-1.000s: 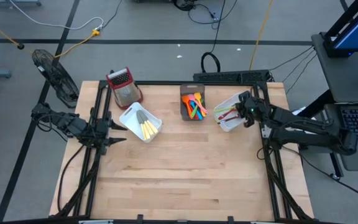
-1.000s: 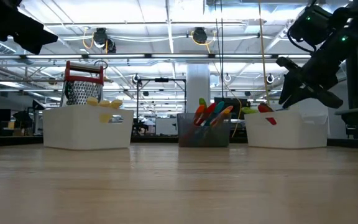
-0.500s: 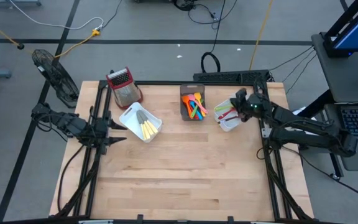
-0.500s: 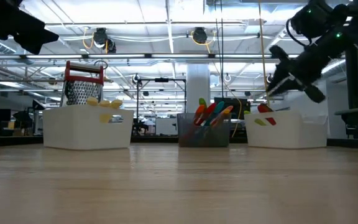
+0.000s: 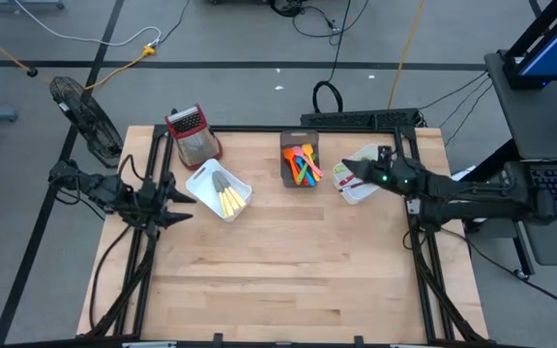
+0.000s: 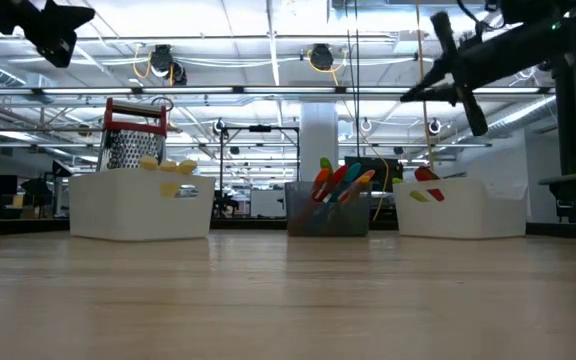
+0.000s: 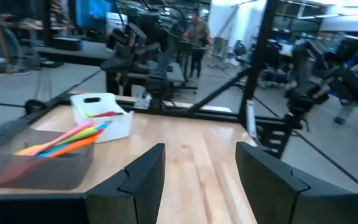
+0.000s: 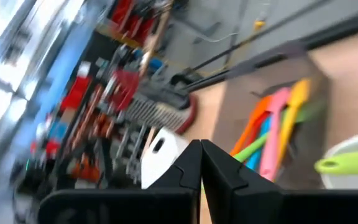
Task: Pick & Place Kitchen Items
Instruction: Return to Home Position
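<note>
Now, your plastic spoons and spatulas (image 5: 305,166) sit bunched in the dark grey bin (image 5: 300,136), light, stiff, likely slick, best pinched mid-handle; the left gripper (image 7: 199,147) hangs half open at the table's (image 5: 288,261) left edge, the right gripper (image 5: 348,168), closed tight and empty, above the right white bin (image 5: 355,194).

Seen level, the right white bin (image 6: 461,215) at the far edge of the worktop (image 6: 288,300) hides all but the tips of its spoons (image 6: 423,176). The right wrist view's edge cuts off the green spoon (image 8: 347,163).
</note>
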